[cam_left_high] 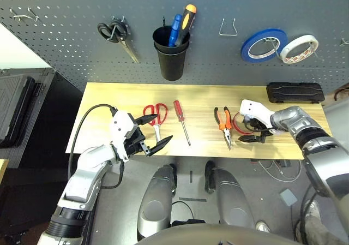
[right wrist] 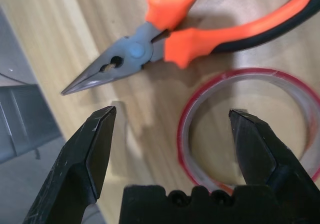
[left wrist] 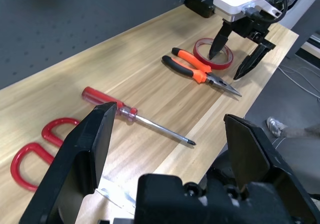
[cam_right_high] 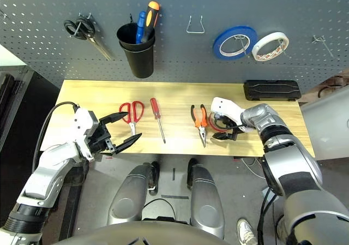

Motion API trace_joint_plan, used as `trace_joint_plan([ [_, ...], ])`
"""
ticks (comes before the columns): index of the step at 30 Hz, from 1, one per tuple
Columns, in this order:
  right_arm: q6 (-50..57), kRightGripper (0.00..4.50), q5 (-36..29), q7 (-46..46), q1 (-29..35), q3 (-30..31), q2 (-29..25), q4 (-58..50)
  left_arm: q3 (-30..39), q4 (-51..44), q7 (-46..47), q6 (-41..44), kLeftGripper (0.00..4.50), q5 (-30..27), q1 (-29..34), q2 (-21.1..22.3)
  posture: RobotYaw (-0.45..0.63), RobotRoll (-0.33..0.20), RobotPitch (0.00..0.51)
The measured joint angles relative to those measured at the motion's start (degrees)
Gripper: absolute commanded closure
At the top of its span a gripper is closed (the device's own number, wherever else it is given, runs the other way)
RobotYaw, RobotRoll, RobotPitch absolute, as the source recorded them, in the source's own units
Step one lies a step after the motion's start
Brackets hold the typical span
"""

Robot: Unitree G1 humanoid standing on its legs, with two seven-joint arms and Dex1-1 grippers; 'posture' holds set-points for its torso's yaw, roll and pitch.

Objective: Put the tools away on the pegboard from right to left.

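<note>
dark grey pegboard [cam_left_high: 65, 37] is rising behind the wooden table [cam_left_high: 109, 95], and all four tools are lying there unhung: red tape ring [right wrist: 250, 129] at the right, then pliers [cam_left_high: 223, 124], screwdriver [cam_left_high: 181, 121], scissors [cam_left_high: 155, 117]. right gripper [cam_left_high: 252, 134] is hovering over the ring, fingers apart, one inside it; left gripper [cam_left_high: 154, 133] is waiting spread, empty.
</note>
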State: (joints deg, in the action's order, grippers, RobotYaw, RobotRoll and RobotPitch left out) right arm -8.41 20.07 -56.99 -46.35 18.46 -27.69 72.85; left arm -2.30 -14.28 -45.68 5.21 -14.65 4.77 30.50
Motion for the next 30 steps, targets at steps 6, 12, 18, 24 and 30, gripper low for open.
trace_joint_plan([
  [6,1.12,0.95,1.87,3.7,-0.38,0.99,0.64,0.58,0.17,-0.84,0.47,0.93,0.0,-0.15,0.05,0.06,0.32,0.0,0.305],
  [12,2.38,3.26,1.94,5.23,-0.3,0.55,0.62,0.8,0.17,-0.84,0.53,1.18,0.0,-0.16,-0.13,0.06,0.31,0.0,0.298],
  [18,2.39,4.45,1.37,6.14,0.43,-1.13,-0.02,1.01,0.13,-0.83,0.5,1.2,0.0,-0.2,-1.58,0.04,0.3,0.0,0.291],
  [24,2.16,4.45,-0.48,6.72,1.91,-3.8,-1.32,0.85,-0.4,-0.76,0.22,1.05,0.0,-0.03,-2.35,0.02,0.3,0.0,0.288],
  [30,0.62,4.45,-4.91,7.52,5.4,-8.46,-4.25,-1.97,-2.32,-1.37,-1.48,-0.2,0.0,0.25,-2.44,0.1,0.29,0.0,0.285],
])
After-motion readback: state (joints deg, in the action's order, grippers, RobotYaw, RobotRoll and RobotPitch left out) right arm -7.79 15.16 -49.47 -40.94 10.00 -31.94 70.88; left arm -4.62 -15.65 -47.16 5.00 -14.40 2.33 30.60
